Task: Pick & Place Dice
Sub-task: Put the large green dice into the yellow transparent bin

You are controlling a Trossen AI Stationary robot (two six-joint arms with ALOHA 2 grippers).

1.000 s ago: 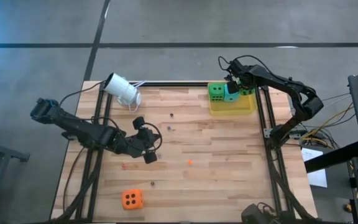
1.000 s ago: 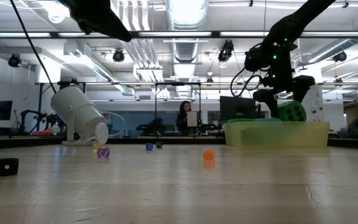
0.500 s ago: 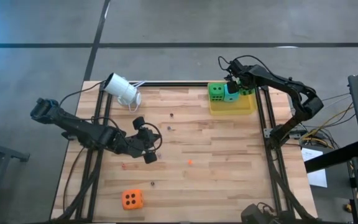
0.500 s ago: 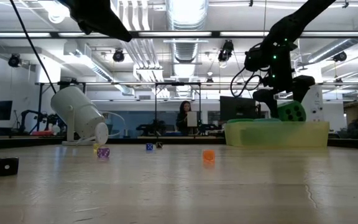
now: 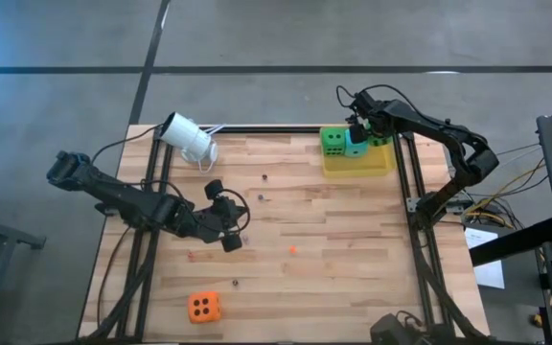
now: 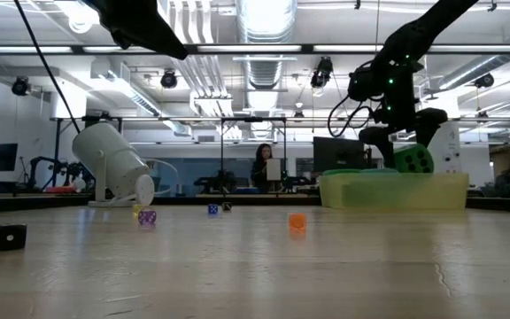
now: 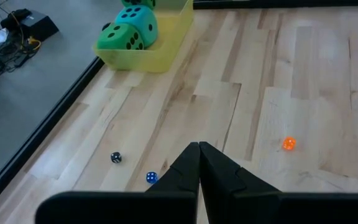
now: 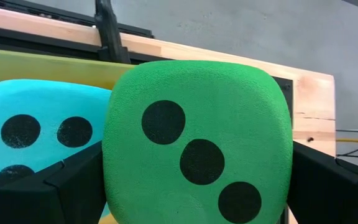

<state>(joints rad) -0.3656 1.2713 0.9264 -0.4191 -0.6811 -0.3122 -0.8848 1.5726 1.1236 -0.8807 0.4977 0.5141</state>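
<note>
**Green die held over the yellow tray**

Green foam fills the right wrist view: a soft, round-cornered die [image 8: 197,149] with three dark pips in a diagonal sits clamped between the right gripper's [image 5: 370,129] dark fingers [image 8: 73,183]. That arm reaches in a long bend across the far right corner of the bench [image 5: 353,230], its gripper poised over the translucent yellow tray [image 5: 357,165]. Inside the tray rest a teal die [image 5: 356,146], just beside the held one, and a second green die [image 5: 333,142].

Over the left-centre of the pale wooden planks, the left arm stretches out, the left gripper [image 5: 229,226] with its fingers [image 7: 199,169] pressed together on nothing.

An orange-red die [image 5: 203,307] lies alone near the front edge, well apart from both arms. Several tiny dice dot the planks, among them an orange one [image 7: 288,144]. A white cylindrical camera [image 5: 188,138] stands at the far left.
</note>
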